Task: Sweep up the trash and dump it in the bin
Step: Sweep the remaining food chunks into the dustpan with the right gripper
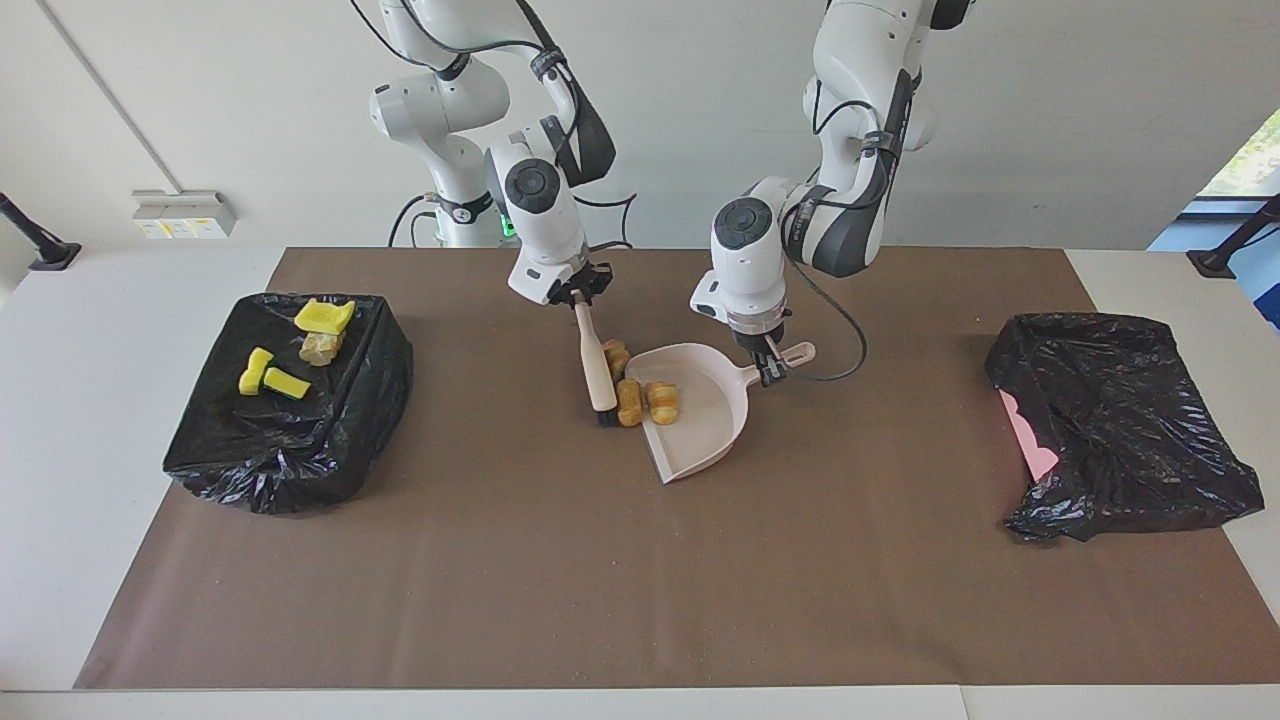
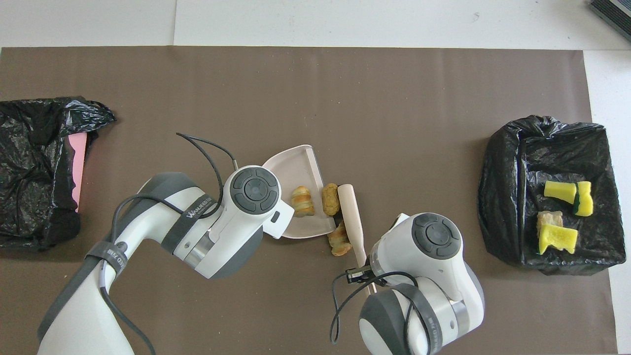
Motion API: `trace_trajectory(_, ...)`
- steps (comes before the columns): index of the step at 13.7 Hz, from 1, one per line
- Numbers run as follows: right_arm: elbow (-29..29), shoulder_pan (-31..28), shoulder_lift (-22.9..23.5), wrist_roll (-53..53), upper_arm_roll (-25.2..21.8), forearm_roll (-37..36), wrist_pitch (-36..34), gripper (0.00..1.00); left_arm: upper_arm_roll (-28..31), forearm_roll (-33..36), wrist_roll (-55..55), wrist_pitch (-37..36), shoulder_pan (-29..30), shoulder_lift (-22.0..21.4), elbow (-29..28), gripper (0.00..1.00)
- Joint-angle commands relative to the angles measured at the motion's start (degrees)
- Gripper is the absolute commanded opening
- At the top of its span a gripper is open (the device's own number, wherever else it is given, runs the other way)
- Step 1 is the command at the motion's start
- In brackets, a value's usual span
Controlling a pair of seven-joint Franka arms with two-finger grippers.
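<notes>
Three bread chunks [image 1: 632,402] by dustpan [image 1: 706,435]; one brush [image 1: 597,370]; two black bags [image 1: 290,440]; three sponge bits [image 1: 322,315] and one chunk [image 1: 320,347] on bag.

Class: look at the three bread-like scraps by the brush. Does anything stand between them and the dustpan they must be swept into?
Nothing visible does. One scrap already lies inside the dustpan; a second sits at its open lip, and the third lies beside the brush, just off the pan's rim.

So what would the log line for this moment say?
right gripper: shut on brush | left gripper: shut on dustpan | bread chunks: one inside, two at lip
</notes>
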Motion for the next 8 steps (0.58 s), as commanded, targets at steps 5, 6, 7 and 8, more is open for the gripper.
trace_trajectory(5, 8.99, -3.43, -1.39, -6.45, -1.31, 15.03, -12.7, 0.0, 0.4, 1.79, -1.44, 1.5, -0.16, -0.86, -2.33, 0.0)
trace_trajectory(6, 10.22, -5.28, -2.7, -6.36, -1.31, 14.07, -16.13, 0.0, 0.32, 1.7, -1.44, 1.77, -0.08, -0.85, -2.59, 0.0)
trace_trajectory(7, 10.58, -6.43, -4.2, -6.36, -1.66, 12.76, -19.47, 0.0, 0.4, 1.7, -1.09, 1.51, 0.1, -0.85, -2.51, 0.0)
trace_trajectory(8, 10.59, -7.74, -6.04, -6.1, -1.83, 9.44, -21.25, 0.0, 0.32, 1.7, -0.83, 1.34, 0.27, -0.85, -2.33, 0.0)
